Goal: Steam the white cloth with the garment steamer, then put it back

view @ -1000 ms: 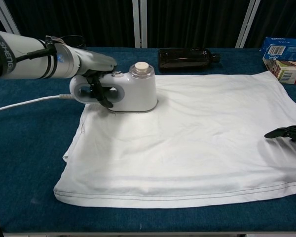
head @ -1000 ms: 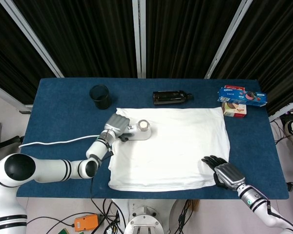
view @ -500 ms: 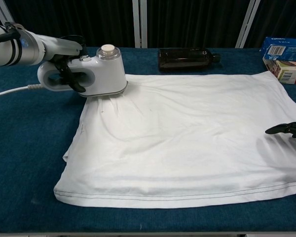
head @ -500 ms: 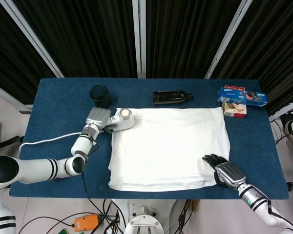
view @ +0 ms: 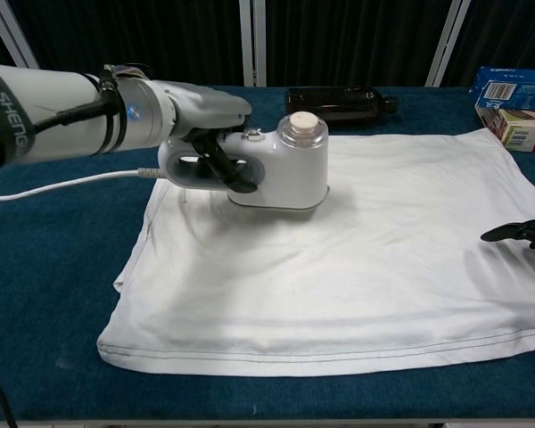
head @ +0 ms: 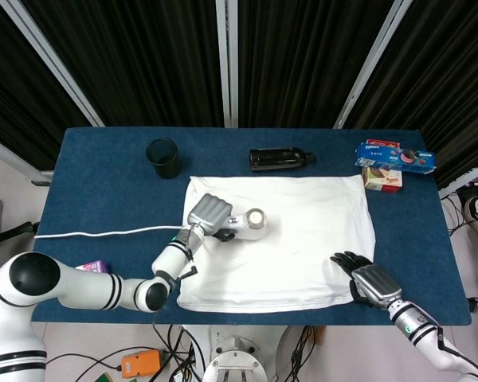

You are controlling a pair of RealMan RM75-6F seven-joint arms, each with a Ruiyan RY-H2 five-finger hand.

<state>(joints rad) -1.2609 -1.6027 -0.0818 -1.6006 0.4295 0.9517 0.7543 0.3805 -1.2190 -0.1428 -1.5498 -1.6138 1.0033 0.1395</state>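
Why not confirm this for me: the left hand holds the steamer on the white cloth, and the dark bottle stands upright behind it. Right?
Not quite. The left hand does hold the steamer on the white cloth, but the dark bottle lies on its side behind it, not upright. The chest view shows this plainly.

The left arm (view: 45, 120) carries light letters on a dark band reading "SHENG", cut off by the curve of the arm; the blue box (head: 396, 154) at the far right bears print too small to read.
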